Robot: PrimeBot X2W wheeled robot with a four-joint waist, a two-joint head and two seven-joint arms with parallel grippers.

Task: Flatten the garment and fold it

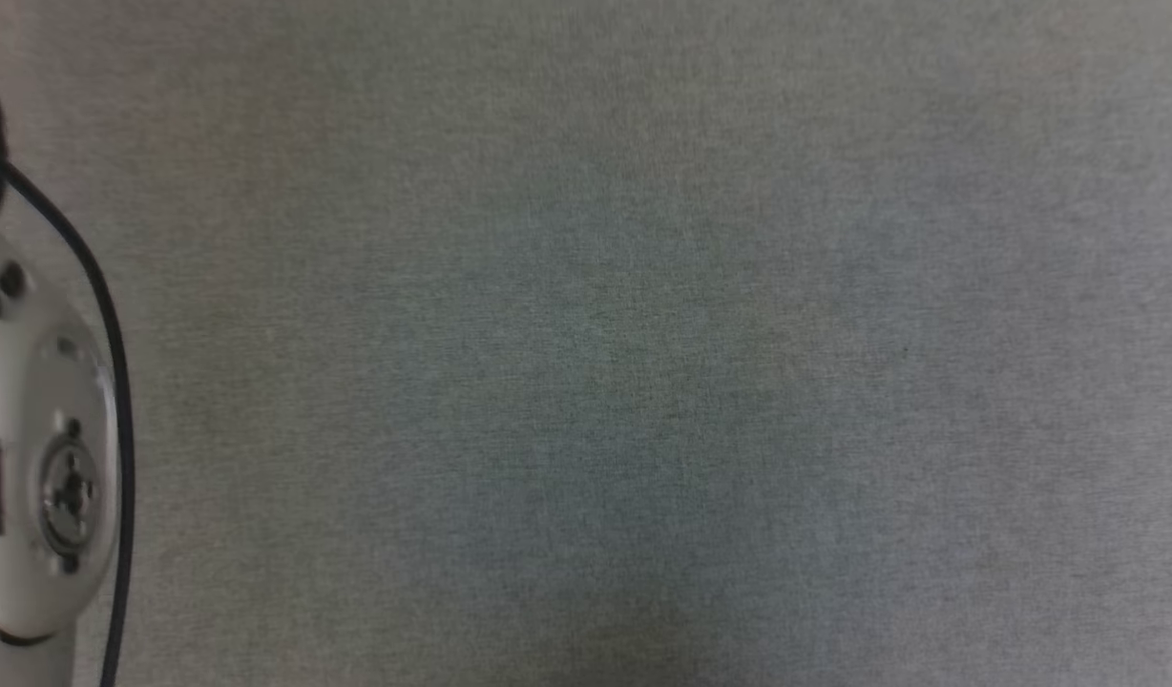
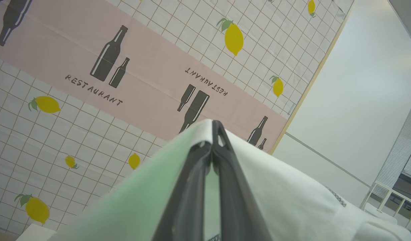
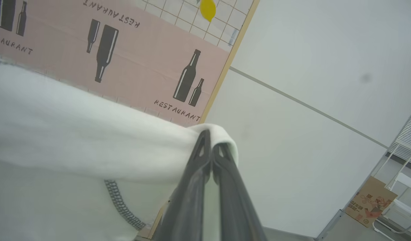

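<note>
The garment [image 2: 292,197] is white cloth with a grey speckled seam [image 2: 336,197]. In the left wrist view it drapes over both sides of my left gripper [image 2: 215,134], whose dark fingers are shut on a fold of it at their tips. In the right wrist view the garment [image 3: 75,134] stretches off to the left with its speckled seam [image 3: 120,201] below. There my right gripper [image 3: 210,144] is shut on a bunched edge of the cloth. Both pinched edges hang above the table.
A backdrop [image 2: 91,134] printed with lemons, bottles and "RESTAURANT" covers an upright board, whose wooden edge [image 2: 309,83] borders a white wall [image 3: 309,67]. A cardboard box [image 3: 369,201] and a white rack [image 3: 404,190] stand beyond. A pale arm joint [image 1: 42,448] with a black cable crosses a grey surface [image 1: 643,334].
</note>
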